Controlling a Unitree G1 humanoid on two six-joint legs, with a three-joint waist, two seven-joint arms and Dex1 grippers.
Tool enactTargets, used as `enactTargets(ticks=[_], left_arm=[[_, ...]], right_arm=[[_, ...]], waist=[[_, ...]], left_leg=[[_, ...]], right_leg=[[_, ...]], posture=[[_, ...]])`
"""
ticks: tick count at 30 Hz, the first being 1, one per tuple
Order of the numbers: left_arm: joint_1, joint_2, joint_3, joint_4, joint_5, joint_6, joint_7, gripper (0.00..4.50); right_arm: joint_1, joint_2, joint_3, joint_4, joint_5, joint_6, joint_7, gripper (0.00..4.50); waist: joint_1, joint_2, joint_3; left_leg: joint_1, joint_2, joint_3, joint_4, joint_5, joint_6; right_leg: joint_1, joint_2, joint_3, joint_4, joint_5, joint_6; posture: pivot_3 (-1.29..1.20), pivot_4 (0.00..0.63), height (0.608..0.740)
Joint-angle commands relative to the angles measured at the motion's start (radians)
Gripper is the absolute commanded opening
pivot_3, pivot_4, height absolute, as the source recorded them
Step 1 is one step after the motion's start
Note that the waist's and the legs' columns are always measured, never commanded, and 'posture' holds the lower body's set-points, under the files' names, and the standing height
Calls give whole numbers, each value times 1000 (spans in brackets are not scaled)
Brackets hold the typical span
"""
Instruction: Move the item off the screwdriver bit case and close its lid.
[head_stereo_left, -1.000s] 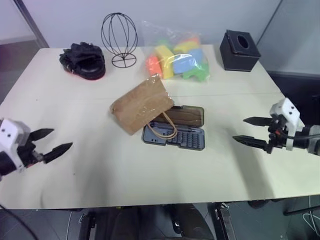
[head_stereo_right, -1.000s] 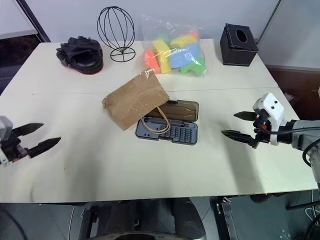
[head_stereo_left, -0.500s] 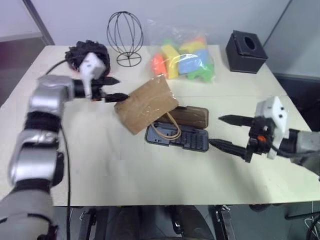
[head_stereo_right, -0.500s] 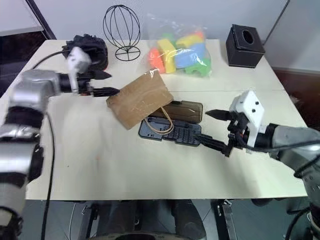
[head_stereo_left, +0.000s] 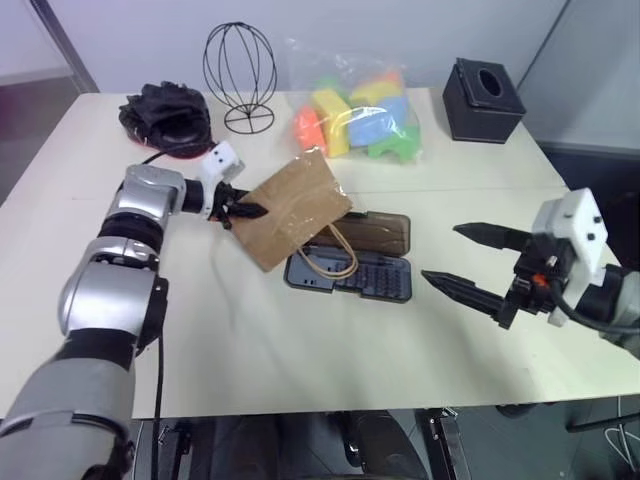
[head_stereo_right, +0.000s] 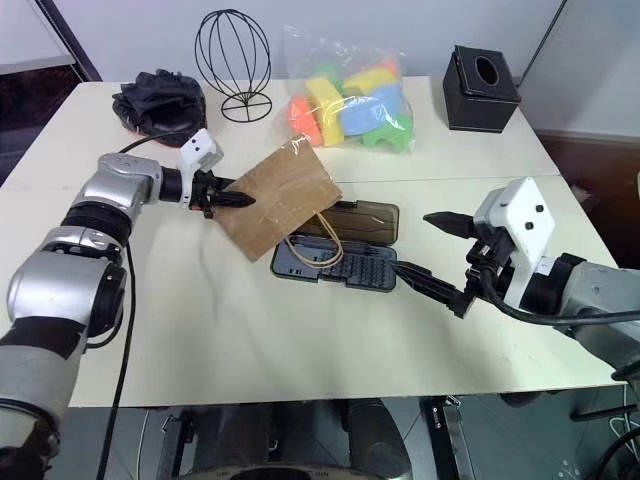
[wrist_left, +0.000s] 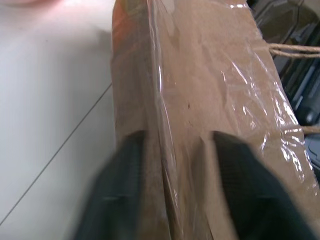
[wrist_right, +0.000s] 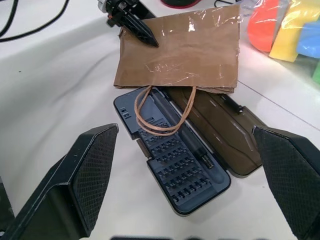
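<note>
**Left tool pinched the bag's edge; case lay open**

The right tool (head_stereo_right: 432, 254) hovered nearest, its fingers spread wide and empty, pointing toward the case (head_stereo_right: 335, 262) just ahead of its tips. The case sat open on the worktop (head_stereo_right: 250, 330), rows of bits showing, with the lid (head_stereo_right: 368, 219) folded flat beyond the tray. The bag's loop handles (head_stereo_right: 315, 249) drooped into the tray.

The bag (head_stereo_right: 280, 195) lay partly over the case's far corner and partly on the worktop. The left tool (head_stereo_right: 232, 199) had its fingers drawn narrow on the bag's outer edge; in the left wrist view a finger (wrist_left: 120, 190) sat on each side of the fold.

The bag looked light, thin and floppy, with a glossy clear wrap that might slip. The folded edge, away from the handles, seemed the stiffest place to grip. Dragged, the handles could snag on the bits, so lifting clear would be safer. The lid looked rigid and hinged.
</note>
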Motion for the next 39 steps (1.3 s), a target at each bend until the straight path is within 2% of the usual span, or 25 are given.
enactTargets(ticks=[1,6,9,10,12,13,15,17,20,22,23,25,30,36,39], left_arm=[[11,114,49,-50,4,-6,-14,28],[139,356,114,-194,-16,40,-23,28],[243,448,168,-317,-53,107,-38,28],[342,531,232,-383,-88,157,-57,28],[642,674,441,-518,-151,219,-79,28],[787,694,552,-582,-169,250,-68,28],[997,668,717,-716,-195,353,-8,28],[1107,618,795,-837,-205,415,71,28],[1187,548,860,-959,-214,481,181,28],[1209,515,886,-1014,-230,522,231,561],[1220,502,899,-1049,-246,542,240,964],[1248,481,926,-1128,-270,579,259,1856],[1342,449,1043,-1317,-344,676,260,4417],[1347,472,1234,-1489,-552,852,184,4465],[1302,532,1250,-1631,-830,1005,58,4465]], right_arm=[[-59,-11,68,31,-2,-46,13,4500],[-150,0,214,108,-64,-104,69,4500],[-183,7,267,147,-94,-130,98,4500],[-208,16,310,174,-117,-148,122,4500],[-268,45,395,232,-157,-177,170,4500],[-294,60,427,257,-170,-188,191,4500],[-328,77,476,299,-205,-212,232,4500],[-356,89,513,341,-250,-237,262,4500],[-401,114,551,399,-299,-259,284,4500],[-421,128,565,425,-322,-269,298,4500],[-427,133,569,435,-330,-271,303,4500],[-431,133,573,449,-353,-279,315,4500],[-443,126,576,485,-403,-282,343,4500],[-543,130,611,626,-505,-309,378,4500],[-678,160,713,881,-664,-395,397,4500]], waist=[[-2,0,0],[-21,1,0],[-13,0,0],[-12,1,0],[-32,0,1],[-38,-1,1],[-42,0,1],[-14,1,2],[18,1,2],[30,0,1],[31,0,1],[32,-1,0],[22,-1,0],[2,-1,0],[-3,-2,1]], left_leg=[[0,0,0,0,0,0],[0,2,-1,-1,0,0],[0,2,-1,-1,0,0],[-1,2,-1,-1,0,0],[0,2,1,-1,0,0],[0,4,4,-1,0,0],[0,7,5,-2,0,0],[0,6,4,-2,0,0],[0,5,5,-1,1,-2],[0,5,8,1,2,-4],[0,5,9,1,2,-4],[0,5,10,2,2,-4],[0,5,11,0,2,-4],[0,6,10,0,2,-4],[1,5,10,1,2,-4]], right_leg=[[0,0,0,0,0,0],[-1,2,0,1,0,0],[-1,2,-1,1,0,-1],[-1,0,-2,1,0,-1],[-2,-1,-1,1,0,-1],[-3,-1,0,1,0,-1],[-5,-4,1,1,0,-2],[-5,-5,-1,3,-1,-2],[-2,-6,-3,1,-3,-5],[-1,-7,-3,1,-3,-6],[-1,-8,-3,1,-3,-5],[0,-8,-3,1,-3,-5],[-2,-8,-2,1,-1,-2],[-2,-6,-2,1,-1,-3],[-2,-6,-2,1,-1,-4]], posture=[[0,150,737],[0,150,737],[0,150,737],[0,150,737],[0,150,737],[0,150,737],[0,150,737],[0,150,737],[0,150,737],[0,150,737],[0,150,737],[0,150,737],[0,150,737],[0,150,737],[0,150,737]])
